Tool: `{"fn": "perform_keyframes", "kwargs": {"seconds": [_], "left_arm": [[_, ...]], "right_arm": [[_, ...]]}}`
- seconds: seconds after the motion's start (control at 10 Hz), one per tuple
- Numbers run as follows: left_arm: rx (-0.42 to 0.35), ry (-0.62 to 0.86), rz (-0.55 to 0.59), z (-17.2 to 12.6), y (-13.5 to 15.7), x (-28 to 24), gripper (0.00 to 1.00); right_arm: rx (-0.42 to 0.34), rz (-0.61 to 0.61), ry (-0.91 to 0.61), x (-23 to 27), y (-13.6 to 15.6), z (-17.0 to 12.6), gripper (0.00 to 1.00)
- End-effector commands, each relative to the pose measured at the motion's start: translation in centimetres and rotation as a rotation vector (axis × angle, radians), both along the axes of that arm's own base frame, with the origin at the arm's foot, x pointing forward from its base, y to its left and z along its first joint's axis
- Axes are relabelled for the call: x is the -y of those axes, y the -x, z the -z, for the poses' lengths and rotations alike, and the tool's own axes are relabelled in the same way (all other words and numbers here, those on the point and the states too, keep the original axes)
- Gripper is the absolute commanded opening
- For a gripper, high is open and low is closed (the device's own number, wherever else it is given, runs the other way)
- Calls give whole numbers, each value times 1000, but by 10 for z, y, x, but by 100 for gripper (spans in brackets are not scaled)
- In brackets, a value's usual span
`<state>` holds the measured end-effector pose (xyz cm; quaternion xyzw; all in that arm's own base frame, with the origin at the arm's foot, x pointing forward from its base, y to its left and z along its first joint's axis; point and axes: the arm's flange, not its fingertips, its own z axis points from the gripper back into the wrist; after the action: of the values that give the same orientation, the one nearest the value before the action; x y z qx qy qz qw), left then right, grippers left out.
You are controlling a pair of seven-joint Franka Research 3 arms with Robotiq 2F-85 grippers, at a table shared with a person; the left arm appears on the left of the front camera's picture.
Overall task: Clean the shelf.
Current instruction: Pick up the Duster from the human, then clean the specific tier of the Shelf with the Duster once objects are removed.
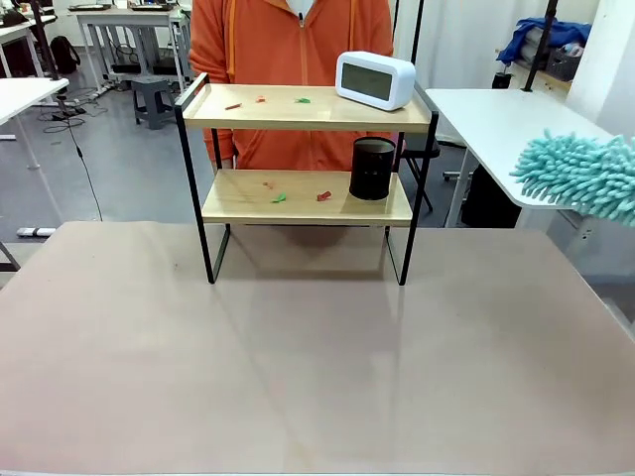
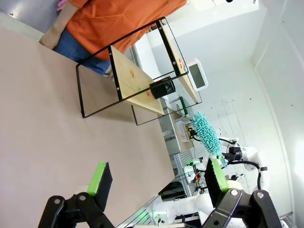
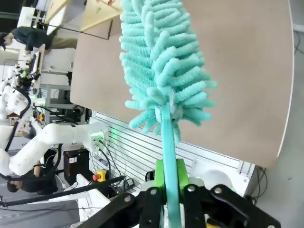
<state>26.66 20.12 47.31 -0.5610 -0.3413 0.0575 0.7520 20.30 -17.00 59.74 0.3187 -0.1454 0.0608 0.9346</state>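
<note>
The shelf (image 1: 298, 117) stood at the far side of the table (image 1: 317, 377), just in front of a person in orange (image 1: 288, 40), with both boards facing the robot. A white clock (image 1: 375, 79) sat at the right end of the top board and a black cup (image 1: 373, 169) on the lower board beneath it. Small red and green scraps (image 1: 261, 99) lay scattered on both tiers. The right gripper (image 3: 169, 183) was clamped on the thin handle of a teal duster (image 3: 161, 61), whose fluffy head hung off to the right, well apart from the shelf. The left gripper (image 2: 157, 175) hovered over the table with its fingers spread and nothing between them. The shelf looked light and stiff, with smooth boards on thin legs, so a firm sweep would probably slide or tip it. If it needed steadying, a raised end rail or an upright of the frame seemed the best hold. The duster's soft head would likely give on contact, and the scraps looked light enough to brush off.
</note>
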Motion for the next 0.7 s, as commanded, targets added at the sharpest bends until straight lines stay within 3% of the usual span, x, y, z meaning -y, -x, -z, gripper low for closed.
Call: {"fn": "perform_keyframes", "kwargs": {"seconds": [0.0, 0.6], "left_arm": [[31, 6, 0, 0, -1, 3, 100], [31, 6, 0, 0, -1, 3, 100]], "right_arm": [[36, 17, -34, 4, 4, -14, 0], [36, 17, -34, 4, 4, -14, 0]]}}
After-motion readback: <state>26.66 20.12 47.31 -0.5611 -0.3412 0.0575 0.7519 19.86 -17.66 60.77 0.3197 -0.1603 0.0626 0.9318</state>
